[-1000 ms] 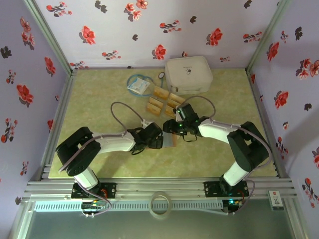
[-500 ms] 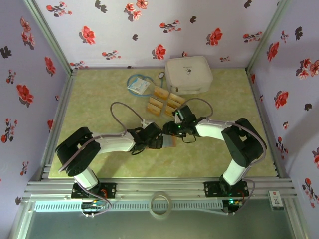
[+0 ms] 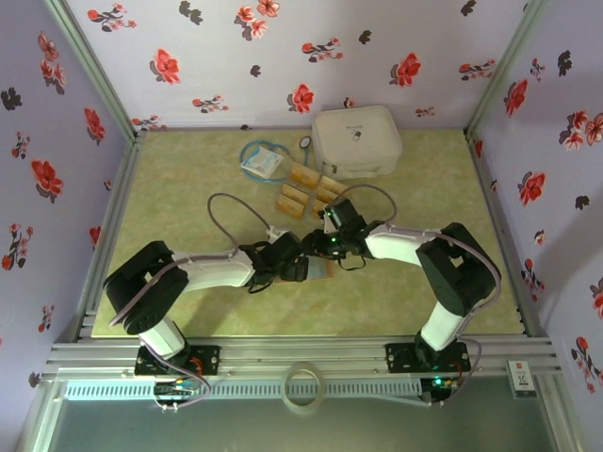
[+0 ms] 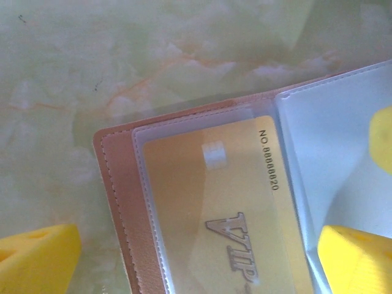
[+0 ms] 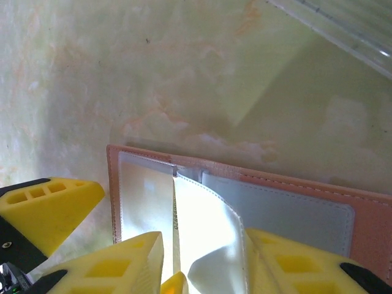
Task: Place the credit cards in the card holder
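Status: card holder (image 3: 321, 269) lies open and flat on the table (image 3: 188, 179), about mid-table, right where my two grippers meet nose to nose in the top view. It has a reddish-brown stitched border and clear pockets inside.

Left gripper (image 4: 196, 239): jaws wide apart, nothing clamped. One finger sits off the holder's left edge over bare table, the other over the right-hand panel. Between them, one gold card (image 4: 214, 208) sits face up inside the left clear pocket. It's printed "VIP" with a number along one edge, and looks slightly skewed in the left wrist view.

Right gripper (image 5: 205, 260): jaws part closed, hovering low over the open holder. A clear leaf (image 5: 208, 226) of the holder stands up, bowed, in the gap between them. I can't tell whether my pads actually pinch it or it just rests there. A grey-blue pocket panel lies flat to its right.

Loose cards (image 3: 303, 176): several gold ones on the table, clustered just in front of the white case (image 3: 356, 139) and right of the blue-white packet (image 3: 261, 162). They're near my right gripper but apart from the holder.
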Controlling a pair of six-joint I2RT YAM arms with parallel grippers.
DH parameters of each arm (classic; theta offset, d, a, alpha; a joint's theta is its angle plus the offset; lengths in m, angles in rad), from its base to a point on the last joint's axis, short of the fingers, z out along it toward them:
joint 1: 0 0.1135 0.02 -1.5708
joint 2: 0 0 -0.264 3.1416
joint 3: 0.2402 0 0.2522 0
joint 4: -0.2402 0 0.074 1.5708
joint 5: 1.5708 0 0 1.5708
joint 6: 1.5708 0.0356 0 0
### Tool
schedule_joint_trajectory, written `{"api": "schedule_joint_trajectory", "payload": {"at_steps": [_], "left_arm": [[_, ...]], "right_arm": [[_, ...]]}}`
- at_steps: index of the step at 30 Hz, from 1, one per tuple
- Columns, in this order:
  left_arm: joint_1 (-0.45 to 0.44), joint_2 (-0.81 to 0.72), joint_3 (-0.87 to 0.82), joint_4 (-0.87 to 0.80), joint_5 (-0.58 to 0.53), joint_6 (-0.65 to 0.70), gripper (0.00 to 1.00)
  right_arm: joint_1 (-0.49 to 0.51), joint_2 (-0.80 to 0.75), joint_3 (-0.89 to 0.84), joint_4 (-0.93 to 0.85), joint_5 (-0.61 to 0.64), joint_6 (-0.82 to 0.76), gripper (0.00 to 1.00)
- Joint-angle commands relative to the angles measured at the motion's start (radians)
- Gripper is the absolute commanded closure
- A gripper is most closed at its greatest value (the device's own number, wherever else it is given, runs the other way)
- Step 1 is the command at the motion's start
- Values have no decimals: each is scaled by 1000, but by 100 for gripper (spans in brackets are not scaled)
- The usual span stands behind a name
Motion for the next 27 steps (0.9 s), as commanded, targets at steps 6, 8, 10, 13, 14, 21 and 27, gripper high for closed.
{"api": "schedule_joint_trajectory", "payload": {"at_steps": [6, 8, 10, 13, 14, 21, 27], "left_arm": [[18, -311, -79, -48, -100, -19, 0], [33, -375, -99, -68, -115, -27, 0], [47, -426, -121, -85, -120, -34, 0], [64, -484, -155, -103, -123, -46, 0], [68, -499, -166, -106, -124, -52, 0], [84, -580, -234, -102, -124, -67, 0], [97, -630, -257, -130, -116, -48, 0]], "right_arm": [[60, -67, 69, -42, -1, 55, 55], [81, -57, 87, -43, 10, 67, 53], [103, -35, 109, -45, 18, 76, 52], [134, 13, 148, -52, 37, 86, 52], [143, 36, 161, -51, 40, 90, 52], [182, 156, 224, -22, 65, 130, 52], [184, 173, 277, -29, 72, 140, 52]]}}
